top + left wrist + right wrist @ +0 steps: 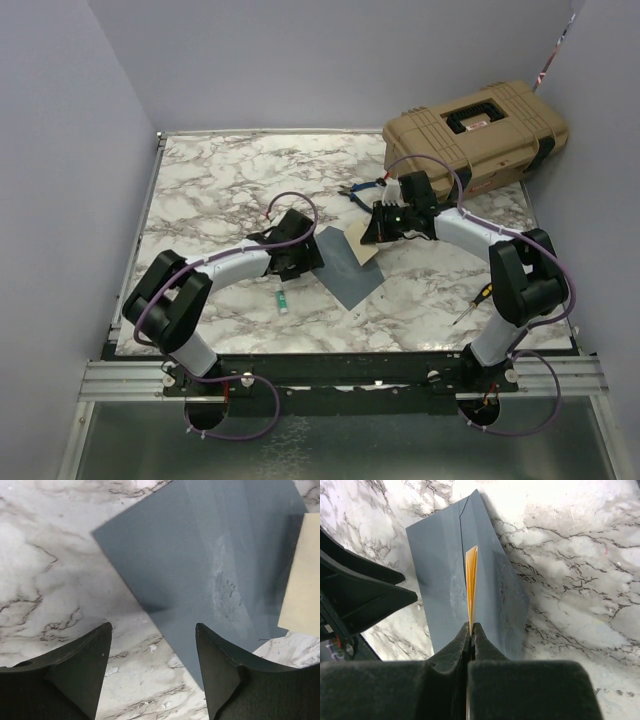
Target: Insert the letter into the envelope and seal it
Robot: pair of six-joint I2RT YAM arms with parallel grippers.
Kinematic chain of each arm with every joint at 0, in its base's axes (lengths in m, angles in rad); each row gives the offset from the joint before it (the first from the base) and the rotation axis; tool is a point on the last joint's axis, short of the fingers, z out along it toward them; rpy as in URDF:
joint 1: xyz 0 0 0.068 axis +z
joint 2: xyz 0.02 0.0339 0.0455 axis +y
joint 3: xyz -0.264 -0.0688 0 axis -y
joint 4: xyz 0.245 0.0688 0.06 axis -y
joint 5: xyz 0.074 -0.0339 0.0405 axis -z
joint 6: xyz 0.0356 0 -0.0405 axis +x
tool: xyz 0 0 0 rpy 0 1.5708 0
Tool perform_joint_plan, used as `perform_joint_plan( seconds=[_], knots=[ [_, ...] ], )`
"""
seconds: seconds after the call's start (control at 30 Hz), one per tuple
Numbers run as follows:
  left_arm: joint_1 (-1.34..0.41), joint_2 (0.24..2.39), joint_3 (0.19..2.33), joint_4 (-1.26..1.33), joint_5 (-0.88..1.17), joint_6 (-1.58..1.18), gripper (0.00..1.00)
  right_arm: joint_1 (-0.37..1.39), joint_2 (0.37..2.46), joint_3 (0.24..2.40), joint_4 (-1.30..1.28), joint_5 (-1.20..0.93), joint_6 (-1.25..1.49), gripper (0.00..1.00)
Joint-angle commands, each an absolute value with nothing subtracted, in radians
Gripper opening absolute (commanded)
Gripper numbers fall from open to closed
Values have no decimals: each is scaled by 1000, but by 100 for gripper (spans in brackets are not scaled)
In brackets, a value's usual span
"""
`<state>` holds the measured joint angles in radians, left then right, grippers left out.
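Note:
The grey-blue envelope (345, 268) lies flat on the marble table, between the two arms. My right gripper (378, 230) is shut on the cream letter (361, 245) and holds it edge-on over the envelope's right part. In the right wrist view the letter (471, 582) shows as a thin orange-cream edge rising from the shut jaws above the envelope (445, 580). My left gripper (152, 645) is open and empty at the envelope's left edge (200, 570), one finger over the table and one over the envelope. The letter's edge (302, 575) shows at right there.
A tan hard case (475, 130) stands at the back right. A small green-capped item (283, 300) lies near the left arm. A screwdriver (473, 305) lies at front right. Blue-handled pliers (360, 192) lie behind the right gripper.

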<state>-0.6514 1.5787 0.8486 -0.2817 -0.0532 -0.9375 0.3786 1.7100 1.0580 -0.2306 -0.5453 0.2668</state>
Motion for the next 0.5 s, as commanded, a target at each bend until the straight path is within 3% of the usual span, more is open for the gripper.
perform_joint_plan(
  seconds=[0.0, 0.47],
  knots=[
    [-640, 1665, 858, -314, -13, -911, 69, 385, 1719, 998, -143, -559, 187, 0],
    [-614, 1754, 915, -322, 64, -916, 64, 385, 1756, 937, -88, -588, 251, 0]
  ],
)
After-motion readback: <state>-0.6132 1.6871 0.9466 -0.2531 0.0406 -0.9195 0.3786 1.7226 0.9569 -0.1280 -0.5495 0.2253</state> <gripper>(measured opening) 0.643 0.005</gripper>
